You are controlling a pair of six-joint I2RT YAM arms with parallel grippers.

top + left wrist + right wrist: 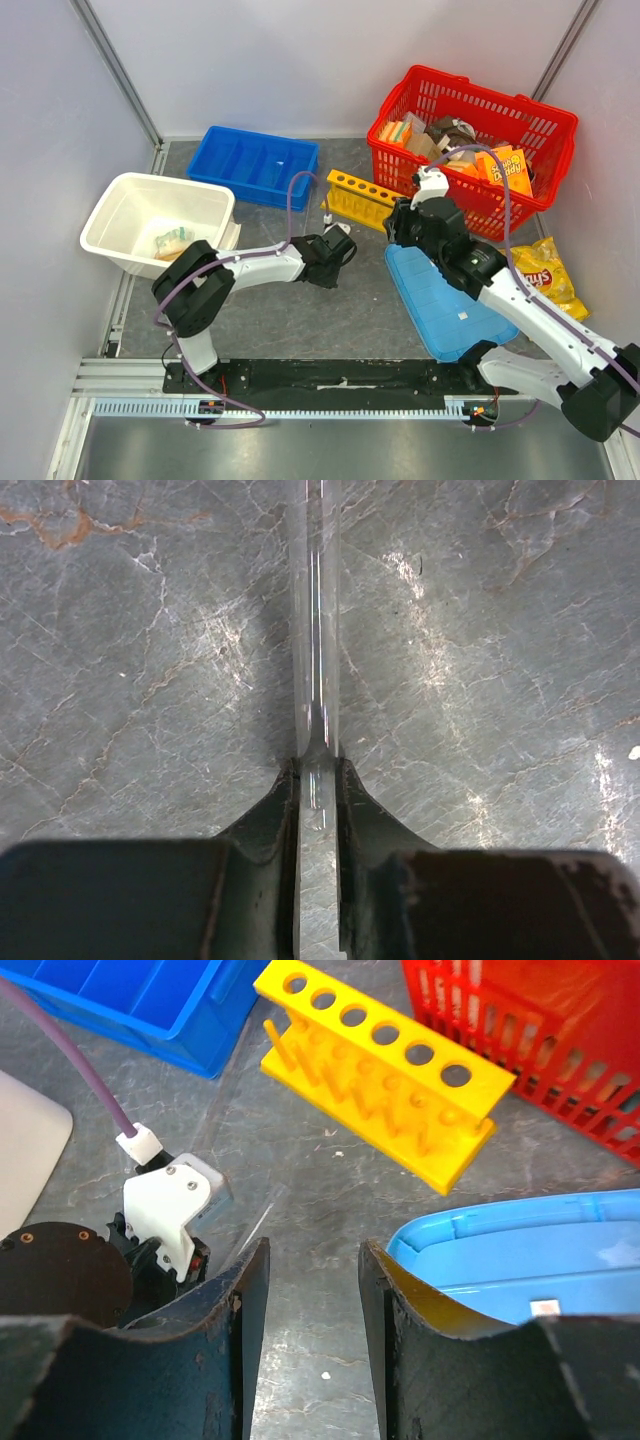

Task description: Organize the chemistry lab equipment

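The yellow test-tube rack (360, 200) stands on the table in front of the red basket; in the right wrist view (390, 1070) it shows a row of empty round holes. My left gripper (318, 780) is shut on a thin clear tube (315, 630) that points away from it, low over the table. It sits in front of the rack's left end. The tube also shows faintly in the right wrist view (252, 1225). My right gripper (312, 1260) is open and empty, just right of the rack's near end (400, 225). A small clear bag (168, 240) lies in the white bin. No rubber band shows.
A white bin (125, 205) stands at the left and a blue divided tray (255, 165) behind it. A red basket (480, 110) of packs and boxes is at the back right. A light-blue lid (450, 300) lies under my right arm, with a yellow chip bag (545, 275) to its right.
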